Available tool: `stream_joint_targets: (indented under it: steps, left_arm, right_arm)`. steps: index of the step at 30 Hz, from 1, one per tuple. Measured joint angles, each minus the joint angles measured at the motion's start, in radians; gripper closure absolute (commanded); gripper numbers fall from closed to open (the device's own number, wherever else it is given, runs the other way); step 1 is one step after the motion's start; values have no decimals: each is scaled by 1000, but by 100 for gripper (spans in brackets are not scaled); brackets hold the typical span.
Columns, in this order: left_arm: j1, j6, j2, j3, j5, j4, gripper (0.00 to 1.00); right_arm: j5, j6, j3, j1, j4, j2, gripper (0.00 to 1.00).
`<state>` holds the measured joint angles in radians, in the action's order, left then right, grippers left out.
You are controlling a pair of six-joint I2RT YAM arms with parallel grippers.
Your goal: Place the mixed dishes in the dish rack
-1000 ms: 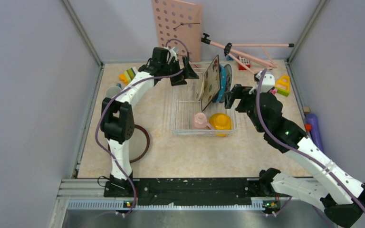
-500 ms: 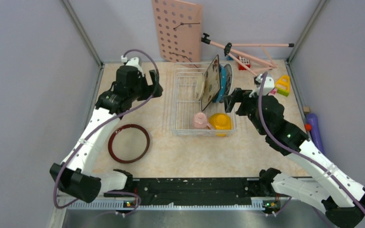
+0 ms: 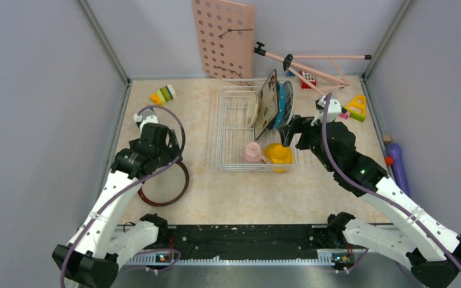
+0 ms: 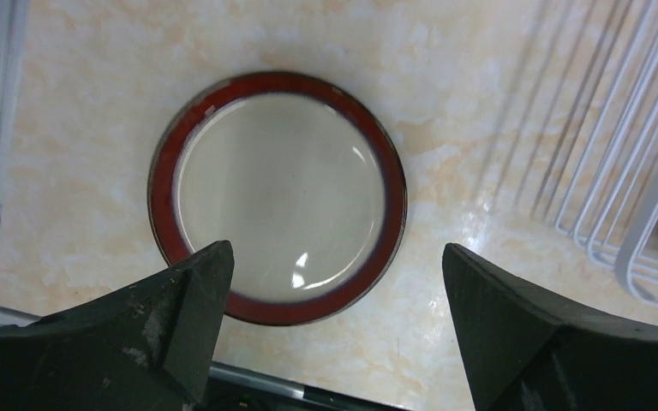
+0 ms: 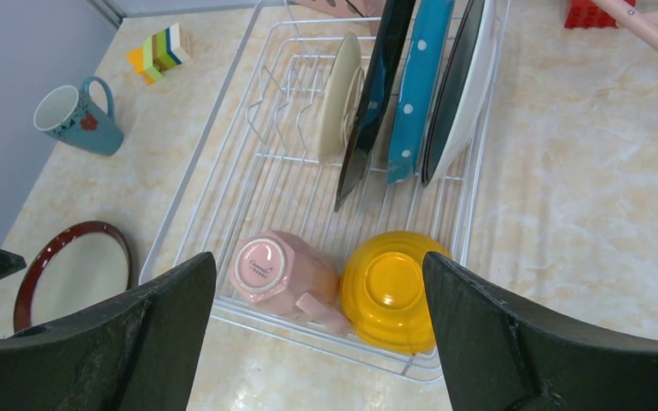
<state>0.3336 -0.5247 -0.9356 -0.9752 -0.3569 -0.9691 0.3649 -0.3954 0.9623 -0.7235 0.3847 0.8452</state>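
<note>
Plates: five. Four stand on edge between the dividers at the far end of the rectangular white wire dish rack [image 5: 266, 171]: a round cream plate [image 5: 341, 98], a square flowered black-rimmed plate [image 5: 373, 111], a teal dotted plate [image 5: 413, 103] and a round white plate with a dark face [image 5: 463, 94]. The fifth, a brown-rimmed cream plate [image 4: 278, 193], lies flat on the marbled tabletop [image 3: 246, 192] to the left of the rack.
Mugs: two. A pink mug [image 5: 278, 272] stands upside down at the near end of the rack. A teal mug [image 5: 73, 116] stands upright on the tabletop by the left wall.
Bowls: one yellow bowl [image 5: 390, 287], upside down just beside the pink mug.
Left arm: bent over the brown-rimmed plate with its wrist pointing down. The left fingers [image 4: 171, 325] are spread wide and empty, above the plate's far rim.
Right arm: stretched to the rack's right side. The right fingers [image 5: 137, 342] are spread wide, holding nothing.
</note>
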Motion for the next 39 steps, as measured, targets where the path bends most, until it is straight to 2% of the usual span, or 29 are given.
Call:
stream_joint_targets:
  steps: [5,11,18,21,29,39]
  left_arm:
    - [73,-71,-33,54,27,-6,6]
    - [112,-155,-106,116,25,5,7]
    - [180,-216,-215,132,-34,27,5]
    - [192,-237,-273,135,-57,33,8]
    - [200,-255,-346,169,-60,71,15]
    - [256,-241,-566,134,-80,87,9]
  right_arm:
    - [-24,-2,0,0,7,0,11]
    - [-29,-8,0,0,8,-1,11]
    - [-32,-18,-3,0,9,-9,11]
    - [-32,-19,-10,0,13,-19,11]
    - [-35,-21,-15,0,15,-27,11]
    - [-34,-25,-15,0,22,-55,11]
